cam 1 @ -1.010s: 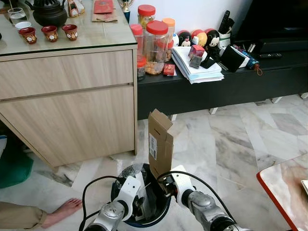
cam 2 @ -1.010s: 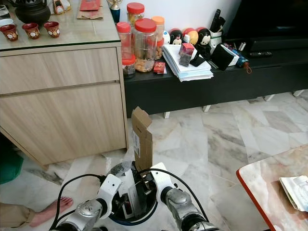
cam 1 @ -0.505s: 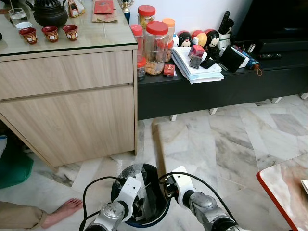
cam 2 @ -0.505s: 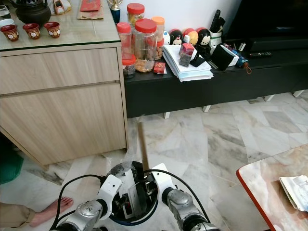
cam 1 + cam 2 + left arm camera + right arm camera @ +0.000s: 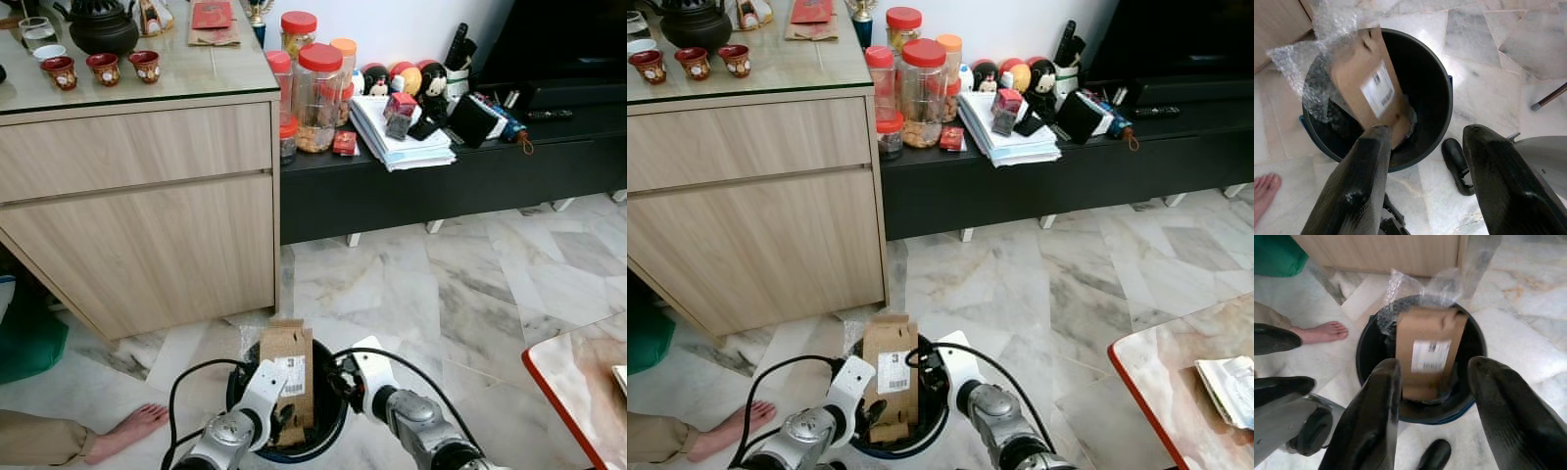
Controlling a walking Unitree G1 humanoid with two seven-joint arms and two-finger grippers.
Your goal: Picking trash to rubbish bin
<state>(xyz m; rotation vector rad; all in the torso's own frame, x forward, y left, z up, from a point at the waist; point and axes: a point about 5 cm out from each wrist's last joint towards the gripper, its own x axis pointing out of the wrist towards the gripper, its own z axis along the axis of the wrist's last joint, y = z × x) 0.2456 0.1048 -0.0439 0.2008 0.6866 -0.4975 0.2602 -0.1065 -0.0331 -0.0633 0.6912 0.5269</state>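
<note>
A brown cardboard box with a white barcode label leans inside the round black rubbish bin on the floor just in front of me. Its top end sticks up over the rim, and crumpled clear bubble wrap lies at the bin's edge. My left gripper hangs open above the bin, one finger close to the box but gripping nothing. My right gripper is open as well, above the box and apart from it, over the bin.
A light wooden cabinet stands at the left, close behind the bin. A low black console carries jars and papers. A person's bare foot rests on the floor at the left. A red-edged marble table is at the right.
The box, held upright above the bin by my right gripper a second ago, was let go and has dropped into the bin. It now leans against the rim. Both arms stayed in place.
</note>
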